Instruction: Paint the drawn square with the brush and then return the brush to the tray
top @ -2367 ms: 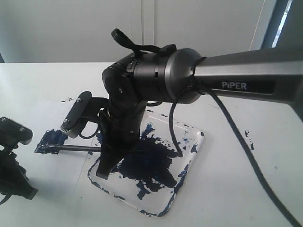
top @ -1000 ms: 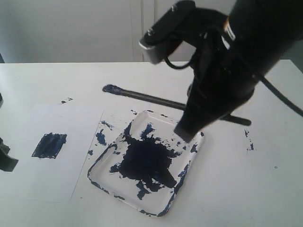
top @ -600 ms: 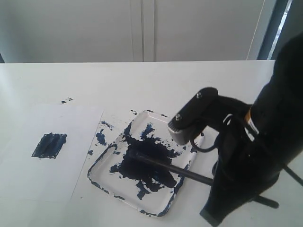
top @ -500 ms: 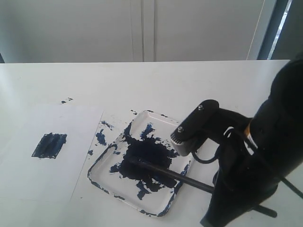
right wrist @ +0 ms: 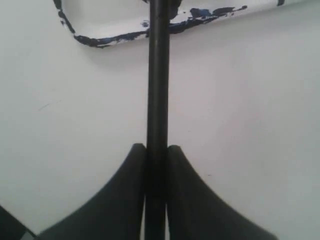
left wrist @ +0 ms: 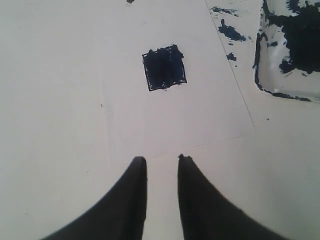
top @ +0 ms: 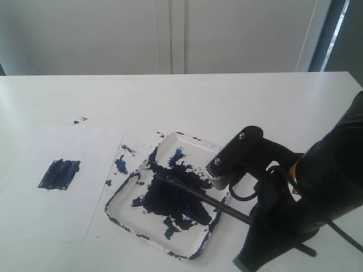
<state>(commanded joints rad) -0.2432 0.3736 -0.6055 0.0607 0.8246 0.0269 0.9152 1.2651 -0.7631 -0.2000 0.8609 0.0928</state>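
Observation:
The drawn square (top: 59,174) on the white paper is filled dark blue; the left wrist view shows it as square (left wrist: 164,67). The clear tray (top: 126,212) carries a big dark blue blotch. The black brush (top: 204,198) slants across it, tip in the blotch, handle passing over the tray's right rim. My right gripper (right wrist: 156,148) is shut on the brush handle (right wrist: 158,80) just outside the tray rim (right wrist: 107,39); in the exterior view the arm body hides its fingers. My left gripper (left wrist: 162,159) hangs open over bare paper, short of the square.
White paper (top: 51,215) lies left of the tray with blue specks (top: 120,164) near its right edge. The right arm (top: 306,204) fills the lower right. More paint specks (top: 79,120) dot the table at upper left. A white wall stands behind.
The right arm carried the brush from the painted square up and over, then down to the right of the tray. The brush tip now lies in the tray's blotch. The left arm left the exterior view.

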